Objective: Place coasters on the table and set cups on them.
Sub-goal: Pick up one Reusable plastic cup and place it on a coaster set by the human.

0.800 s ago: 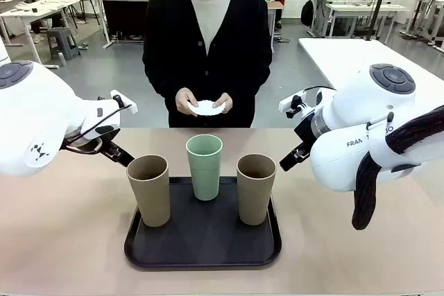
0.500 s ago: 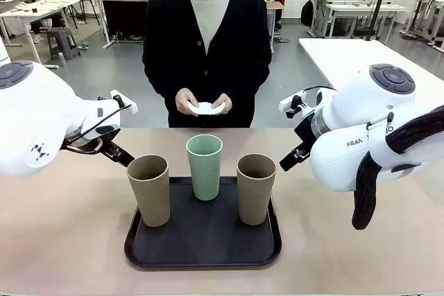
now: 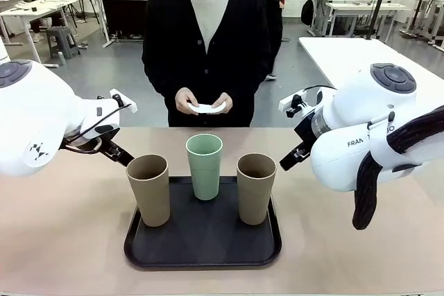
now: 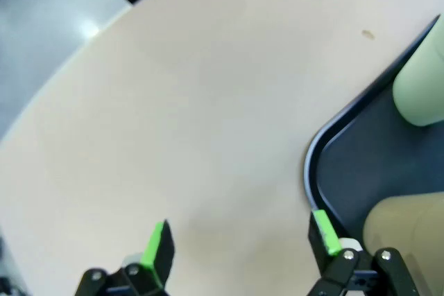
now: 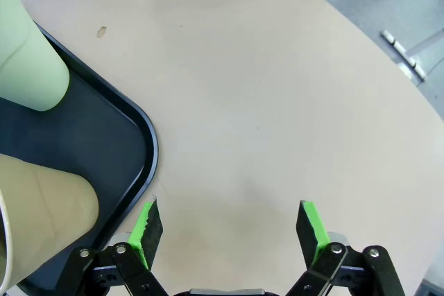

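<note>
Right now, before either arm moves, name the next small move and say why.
Probably wait for the person to lay a coaster down. The coasters are in the person's hands, none lies on the table, and all three cups stand on the black tray. Both arms' jaws are open over bare table beside the tray, holding nothing.

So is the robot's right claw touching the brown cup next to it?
Apart. In the right wrist view, black tray shows between the open right gripper and the tan cup.
</note>
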